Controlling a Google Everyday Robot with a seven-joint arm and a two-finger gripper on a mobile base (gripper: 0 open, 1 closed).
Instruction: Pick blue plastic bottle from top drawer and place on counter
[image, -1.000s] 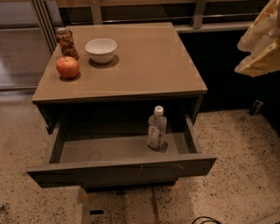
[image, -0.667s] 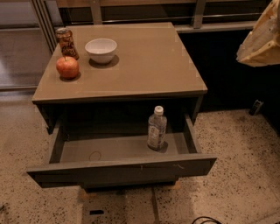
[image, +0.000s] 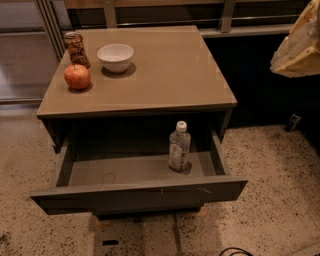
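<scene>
**Camera view: blue plastic bottle upright in the open top drawer**

Camera view looks down from the front onto a dark grey cabinet whose top drawer is pulled well out. The drawer is wide and shallow, with a flat, plain front panel nearest the camera.

The blue plastic bottle stands upright on the drawer floor, in the right half. It is near the right side wall and toward the back. Its body is clear, a pale label wraps its middle, and its white cap reaches up close under the front edge of the bench. Left of centre, the drawer floor shows a faint ring mark.

The bench is the glossy tan top of the cabinet. Three things sit in its back left corner:
- A reddish-brown patterned can stands upright at the far left.
- A white bowl sits just beside the can on its right, apart from it.
- A red apple lies in front of the can near the left edge. It is very close to the can, and whether the two touch cannot be told.

The end effector appears as a pale cream-yellow shape at the upper right edge, partly cut off by the frame. It hangs in the air to the right of the cabinet, above bench height and well apart from the bottle and the drawer. Whether it is released or clenched cannot be told.

The floor is speckled. A dark cable loops at its bottom edge.
</scene>
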